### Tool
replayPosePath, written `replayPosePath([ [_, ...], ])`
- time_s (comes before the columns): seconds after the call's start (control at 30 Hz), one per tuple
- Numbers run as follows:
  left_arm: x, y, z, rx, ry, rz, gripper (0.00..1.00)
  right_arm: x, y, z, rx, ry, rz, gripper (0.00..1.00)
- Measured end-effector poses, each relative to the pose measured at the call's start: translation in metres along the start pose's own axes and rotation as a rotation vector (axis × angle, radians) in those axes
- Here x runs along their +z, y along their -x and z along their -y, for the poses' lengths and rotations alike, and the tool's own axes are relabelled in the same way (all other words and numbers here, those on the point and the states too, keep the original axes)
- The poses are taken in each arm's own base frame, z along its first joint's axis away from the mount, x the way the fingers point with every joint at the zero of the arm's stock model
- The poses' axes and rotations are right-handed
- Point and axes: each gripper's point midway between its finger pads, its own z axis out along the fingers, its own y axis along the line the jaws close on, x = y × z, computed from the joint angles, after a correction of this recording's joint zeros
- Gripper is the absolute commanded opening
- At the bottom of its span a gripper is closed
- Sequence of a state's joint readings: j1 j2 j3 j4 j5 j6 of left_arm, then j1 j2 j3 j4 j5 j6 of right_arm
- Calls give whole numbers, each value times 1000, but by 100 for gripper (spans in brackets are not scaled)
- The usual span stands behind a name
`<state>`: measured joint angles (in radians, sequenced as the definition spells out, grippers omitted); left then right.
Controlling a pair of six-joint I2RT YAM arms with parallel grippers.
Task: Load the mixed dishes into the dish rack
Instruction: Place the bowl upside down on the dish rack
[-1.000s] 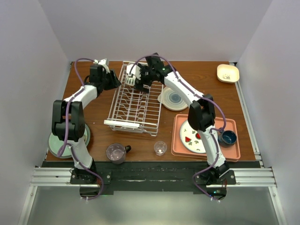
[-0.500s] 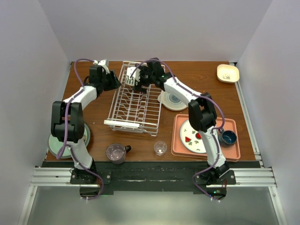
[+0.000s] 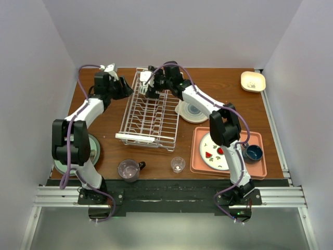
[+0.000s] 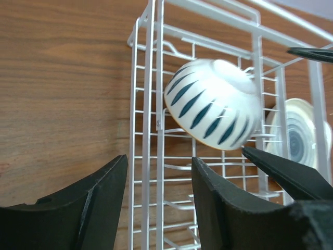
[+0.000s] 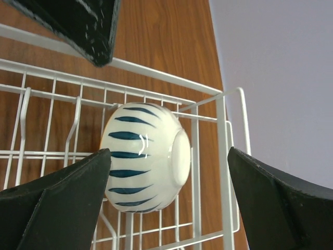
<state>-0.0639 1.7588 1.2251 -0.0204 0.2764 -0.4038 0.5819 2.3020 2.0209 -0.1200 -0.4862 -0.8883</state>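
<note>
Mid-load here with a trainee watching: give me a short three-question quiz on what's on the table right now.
1. True or false: the striped bowl lies inside the dish rack.
2. What sits on the salmon tray? A. a patterned plate and a dark blue bowl; B. two mugs; C. cutlery.
3. Fill in: the right gripper has its fingers ___ (open or shut).
Key: 1 true; 2 A; 3 open.

Bowl at the far end of the dish rack, plate just right of it, cup and glass before it
</note>
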Motion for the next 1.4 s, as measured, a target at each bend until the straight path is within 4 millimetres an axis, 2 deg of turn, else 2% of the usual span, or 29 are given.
replayPosePath([
  [0.1, -18, 16, 3, 1, -22, 58, 57, -2, 8, 6, -27, 0, 10, 98],
  [0.27, -43, 36, -2, -12, -33, 145, 58, -4, 16, 9, -50, 15, 22, 98],
  [0.47, -58, 41, -18, -30, -15, 183, 59, -1, 3, -5, -27, 57, -2, 98],
  [0.63, -60, 42, -23, -36, -13, 193, 59, 3, -17, -27, 14, 99, -35, 98],
  [0.77, -60, 42, -23, -36, -17, 194, 59, 11, -28, -34, 37, 102, -41, 98],
  [1.0, -61, 43, -21, -33, -27, 195, 59, 23, -35, -32, 54, 65, -19, 98],
  [1.23, -61, 38, -27, -42, -18, 188, 59, 24, -36, -30, 73, 44, -26, 93],
  [1.4, -61, 39, -28, -42, -16, 190, 59, 24, -41, -25, 85, 0, -76, 92],
])
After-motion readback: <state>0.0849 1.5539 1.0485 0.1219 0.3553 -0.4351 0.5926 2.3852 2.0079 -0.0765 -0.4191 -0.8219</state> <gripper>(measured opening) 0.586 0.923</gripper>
